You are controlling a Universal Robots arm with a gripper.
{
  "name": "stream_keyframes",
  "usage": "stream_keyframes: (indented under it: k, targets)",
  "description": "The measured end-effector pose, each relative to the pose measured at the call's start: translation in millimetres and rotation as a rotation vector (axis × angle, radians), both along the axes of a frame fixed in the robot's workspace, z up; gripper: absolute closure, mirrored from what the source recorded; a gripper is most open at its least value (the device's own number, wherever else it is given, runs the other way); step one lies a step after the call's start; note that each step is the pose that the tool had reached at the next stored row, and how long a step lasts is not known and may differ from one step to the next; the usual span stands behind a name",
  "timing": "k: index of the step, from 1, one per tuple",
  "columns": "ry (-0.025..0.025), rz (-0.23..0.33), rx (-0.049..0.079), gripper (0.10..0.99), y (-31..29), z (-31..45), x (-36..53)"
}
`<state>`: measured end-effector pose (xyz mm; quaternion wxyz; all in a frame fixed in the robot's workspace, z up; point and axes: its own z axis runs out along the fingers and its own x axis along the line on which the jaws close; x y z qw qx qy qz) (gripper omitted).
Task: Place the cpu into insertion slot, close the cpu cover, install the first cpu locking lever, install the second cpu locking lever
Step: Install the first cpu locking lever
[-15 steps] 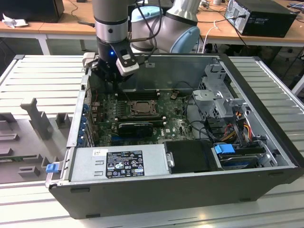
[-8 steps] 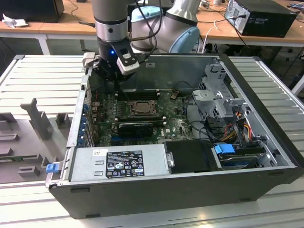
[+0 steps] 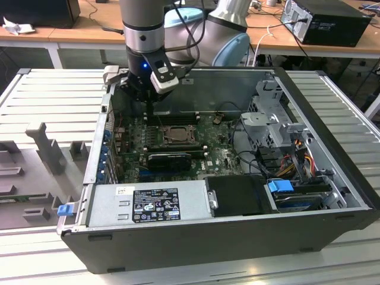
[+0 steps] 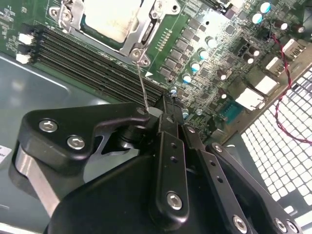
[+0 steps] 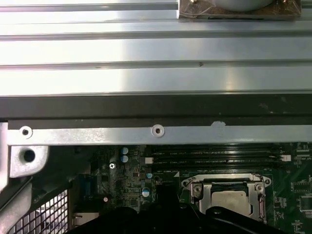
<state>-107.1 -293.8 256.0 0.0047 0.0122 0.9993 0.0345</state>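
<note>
The cpu (image 4: 108, 17) lies in the insertion slot (image 3: 172, 134) on the green motherboard, its silvery top showing through the cut-out of the cpu cover (image 4: 144, 35), which lies flat over it. In the first wrist view the cpu (image 5: 229, 199) sits inside the grey cover frame (image 5: 195, 187). A thin wire locking lever (image 4: 142, 83) rises from the socket corner to my gripper (image 4: 165, 104). The black fingers are shut together, with the lever's end against their side. In the exterior view my gripper (image 3: 147, 108) hangs just behind the socket, near the case's back wall.
Long black memory slots (image 4: 92, 63) run beside the socket. The case's metal wall (image 5: 156, 131) stands close behind my gripper. A power supply (image 3: 148, 203), a black finned block (image 3: 169, 159) and a drive cage (image 3: 273, 119) with cables (image 3: 291, 161) crowd the case.
</note>
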Motion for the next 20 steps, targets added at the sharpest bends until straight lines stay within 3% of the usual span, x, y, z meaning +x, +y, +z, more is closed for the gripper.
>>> stream_keyframes:
  k: [20]
  targets:
    - [0.0000,0.000,0.000,0.980,0.0,-0.4,16.2]
